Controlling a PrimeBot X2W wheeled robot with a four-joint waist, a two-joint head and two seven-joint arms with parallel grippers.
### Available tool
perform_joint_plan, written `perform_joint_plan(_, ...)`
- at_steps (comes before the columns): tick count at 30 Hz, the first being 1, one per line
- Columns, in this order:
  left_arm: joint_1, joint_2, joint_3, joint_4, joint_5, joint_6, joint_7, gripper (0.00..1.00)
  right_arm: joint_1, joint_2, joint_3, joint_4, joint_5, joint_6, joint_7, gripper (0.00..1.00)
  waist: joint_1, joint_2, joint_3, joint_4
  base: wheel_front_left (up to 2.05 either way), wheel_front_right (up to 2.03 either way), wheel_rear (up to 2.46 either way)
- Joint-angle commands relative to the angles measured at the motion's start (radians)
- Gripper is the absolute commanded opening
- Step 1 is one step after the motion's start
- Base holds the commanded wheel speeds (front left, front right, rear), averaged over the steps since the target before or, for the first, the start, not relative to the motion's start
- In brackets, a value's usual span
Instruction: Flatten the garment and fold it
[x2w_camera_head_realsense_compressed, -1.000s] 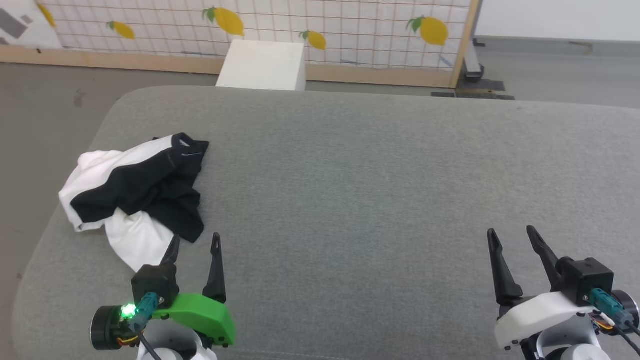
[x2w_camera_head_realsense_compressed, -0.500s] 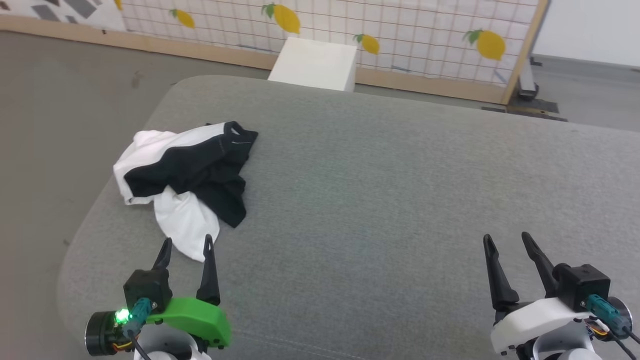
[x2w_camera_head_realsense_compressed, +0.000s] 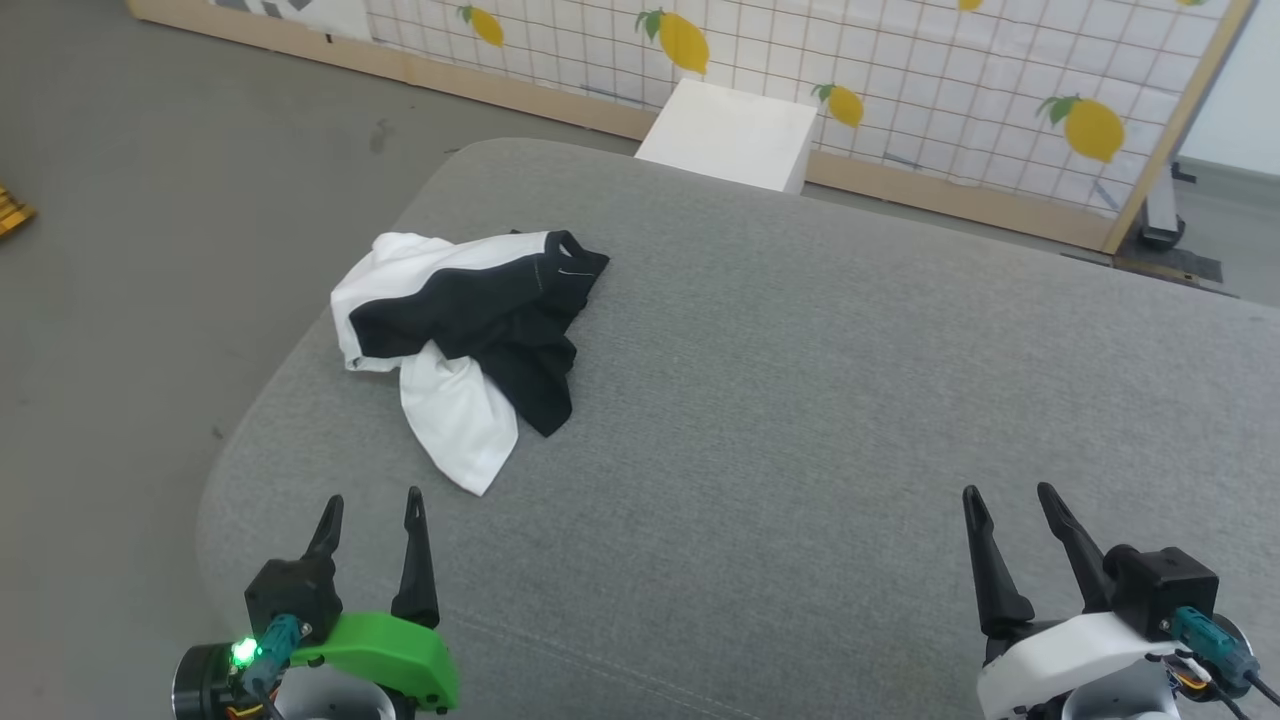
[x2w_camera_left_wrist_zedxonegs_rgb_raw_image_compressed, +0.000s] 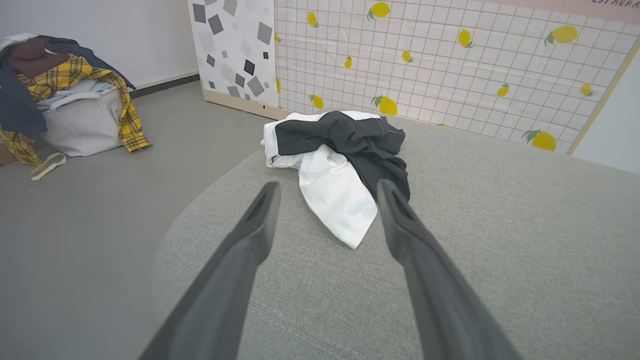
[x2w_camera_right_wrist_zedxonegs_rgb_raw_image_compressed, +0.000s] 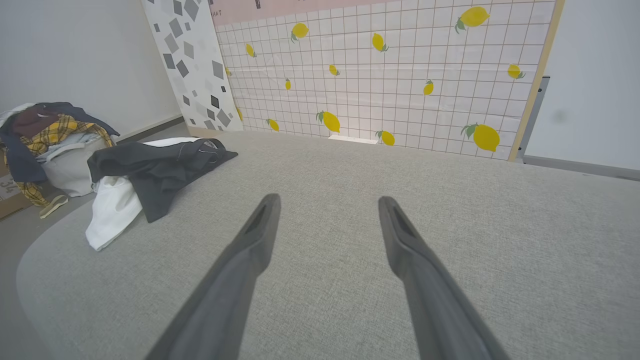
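Left gripper (x2w_camera_head_realsense_compressed: 372, 498): its two long dark fingers (x2w_camera_head_realsense_compressed: 413, 545) are standing spread wide, pinching nothing, hovering at 7 o'clock of the head view. Right gripper (x2w_camera_head_realsense_compressed: 1005, 490): fingers are spread the same, empty, hovering over bare fabric at 5 o'clock.

The garment, a soft crumpled sports shirt with a white body and black shoulders and collar (x2w_camera_head_realsense_compressed: 470, 330), is lying bunched at about 10 o'clock on the wide grey fabric cushion (x2w_camera_head_realsense_compressed: 800, 400), close to its left edge. It is sitting at 1 o'clock from the left gripper, near but apart, and at 10 o'clock from the right gripper, well apart. A white flap is trailing toward 6 o'clock; the black collar end is pointing toward 2 o'clock (tiny pale logo there, hard to read).

Step, as I'm judging it: approach. Nothing is being gripped and nothing is looking flattened.

The next move is probably calling for the left gripper reaching toward 1 o'clock, lowering onto the white flap's edge and closing on one layer only. The right arm is needing a long cross toward 10 o'clock for the black side, so the two can be pulling the shirt open.

A white box (x2w_camera_head_realsense_compressed: 730, 135) is sitting at 12 o'clock past the cushion, in front of a lemon-print grid panel (x2w_camera_head_realsense_compressed: 900, 60).
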Motion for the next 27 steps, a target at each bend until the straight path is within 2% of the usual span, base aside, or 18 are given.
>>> perform_joint_plan(1, 0.017, 0.005, 0.000, 0.005, -0.012, 0.005, -0.012, 1.00, 0.012, 0.001, 0.001, 0.008, 0.015, -0.001, -0.013, 1.00, 0.0000, 0.0000, -0.003, 0.017, 0.00, 0.00, 0.00)
perform_joint_plan(27, 0.027, 0.012, -0.015, 0.047, -0.054, 0.016, -0.066, 1.00, 0.024, 0.001, -0.003, 0.069, 0.064, -0.001, -0.066, 1.00, 0.0000, 0.0000, -0.007, 0.116, 0.00, 0.00, 0.00)
